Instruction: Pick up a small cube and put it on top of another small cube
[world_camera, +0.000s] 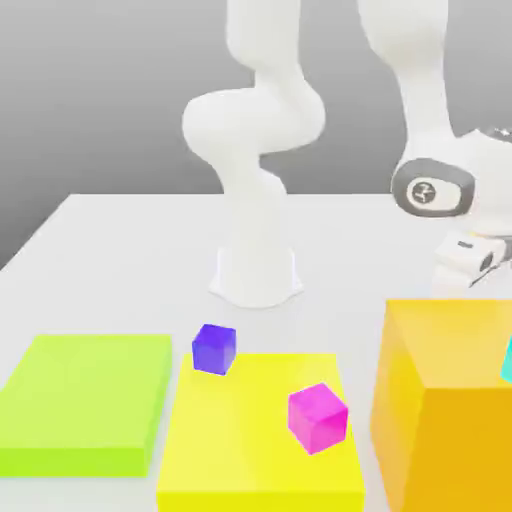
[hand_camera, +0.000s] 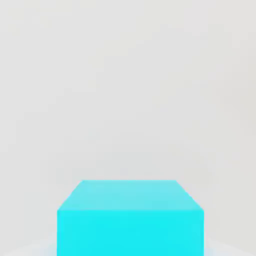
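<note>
Well to the exterior view's left of the fingers, a blue cube (world_camera: 214, 349) and, nearer them, a magenta cube (world_camera: 318, 418) await as possible bases. At right, the gripper (hand_camera: 130, 246) appears closed on the cyan cube (hand_camera: 130, 232) between its fingers; the grasp seemingly made, a straight lift comes next.

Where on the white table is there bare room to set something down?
Bare tabletop lies in front of the arm's base, behind the green slab and blue cube. A narrow strip runs between the green and yellow slabs. It looks crowded around the yellow slab, with the orange block close beside.
</note>
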